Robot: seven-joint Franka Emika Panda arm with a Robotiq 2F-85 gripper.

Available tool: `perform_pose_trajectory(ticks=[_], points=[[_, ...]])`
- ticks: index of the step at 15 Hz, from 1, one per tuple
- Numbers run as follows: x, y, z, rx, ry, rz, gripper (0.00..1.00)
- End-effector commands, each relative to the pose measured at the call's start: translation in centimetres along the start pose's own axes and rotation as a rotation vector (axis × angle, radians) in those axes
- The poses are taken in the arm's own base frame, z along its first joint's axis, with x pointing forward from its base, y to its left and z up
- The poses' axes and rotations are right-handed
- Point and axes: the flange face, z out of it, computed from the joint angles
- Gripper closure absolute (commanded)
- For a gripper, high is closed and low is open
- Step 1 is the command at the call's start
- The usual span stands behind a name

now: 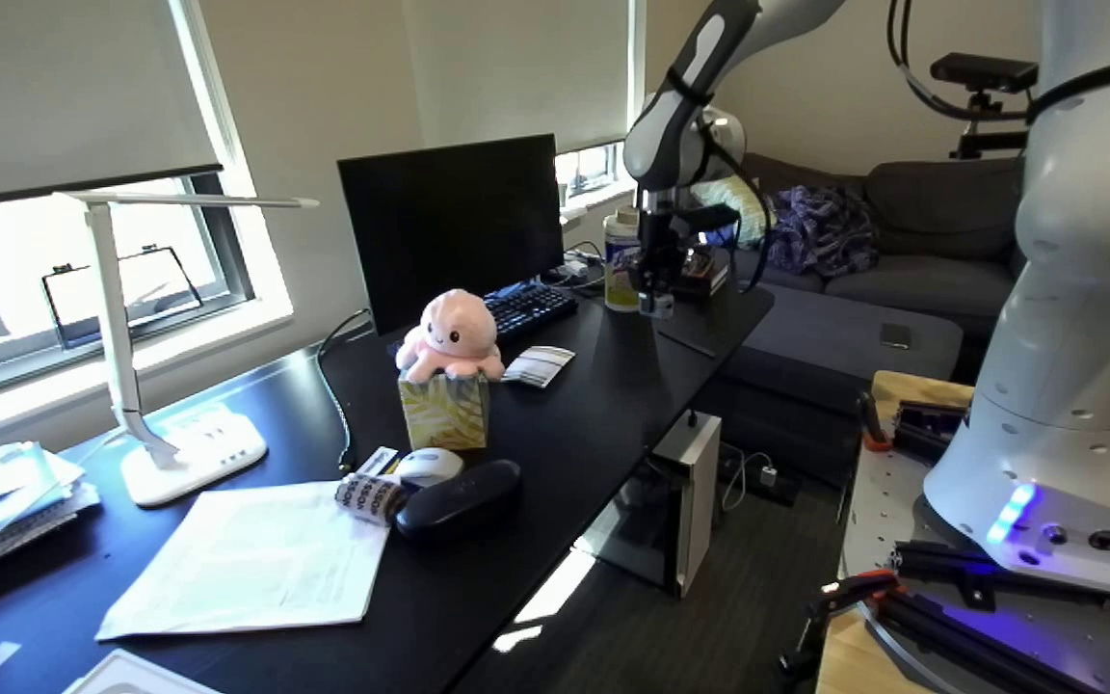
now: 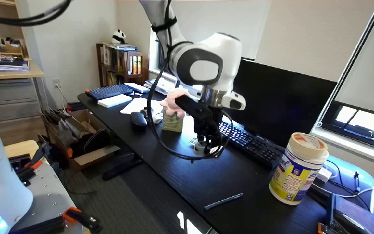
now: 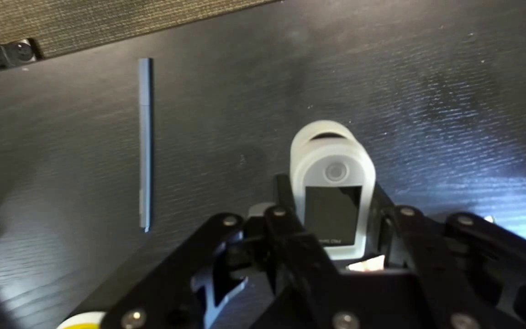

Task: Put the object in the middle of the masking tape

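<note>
The masking tape [image 2: 307,143] is a tan roll lying flat on top of a wipes canister [image 2: 295,178]. The tape [image 1: 624,219] and canister [image 1: 621,275] also show beside the arm in an exterior view. My gripper [image 3: 329,196] is shut on a small white device with a dark screen [image 3: 333,214], which sits between both fingers. The gripper [image 2: 206,141] and device [image 2: 200,148] appear over the desk, left of the canister and apart from it, in an exterior view. In an exterior view the device [image 1: 656,305] hangs below the gripper [image 1: 656,280]. The tape's hole is mostly hidden.
A grey pen [image 3: 145,144] lies on the dark desk [image 2: 180,169] near its edge. A monitor [image 2: 281,100] and keyboard [image 2: 252,143] stand behind. A pink plush toy [image 1: 459,333] sits on a tissue box [image 1: 444,413]. A dark box [image 2: 359,211] lies beyond the canister.
</note>
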Motion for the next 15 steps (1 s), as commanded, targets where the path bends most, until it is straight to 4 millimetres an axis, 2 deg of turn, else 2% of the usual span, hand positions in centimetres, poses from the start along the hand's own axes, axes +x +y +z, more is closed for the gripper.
perform_pose_trajectory(ticks=[1, 3, 6, 8, 10, 11, 13, 15], points=[[-0.3, 3.0, -9.2, -0.015, 0.043, 0.051, 0.87], [1.0, 4.7, -14.7, -0.022, 0.088, 0.086, 0.87], [4.0, 6.6, -22.5, -0.027, 0.154, 0.138, 0.87], [6.6, 7.6, -25.7, -0.027, 0.189, 0.18, 0.87], [9.1, 8.1, -27.3, 0.002, 0.211, 0.212, 0.87], [6.0, 7.8, -27.3, -0.015, 0.224, 0.175, 0.62], [7.8, 8.1, -27.8, -0.009, 0.231, 0.188, 0.62], [8.8, 8.2, -27.1, -0.013, 0.223, 0.192, 0.62]])
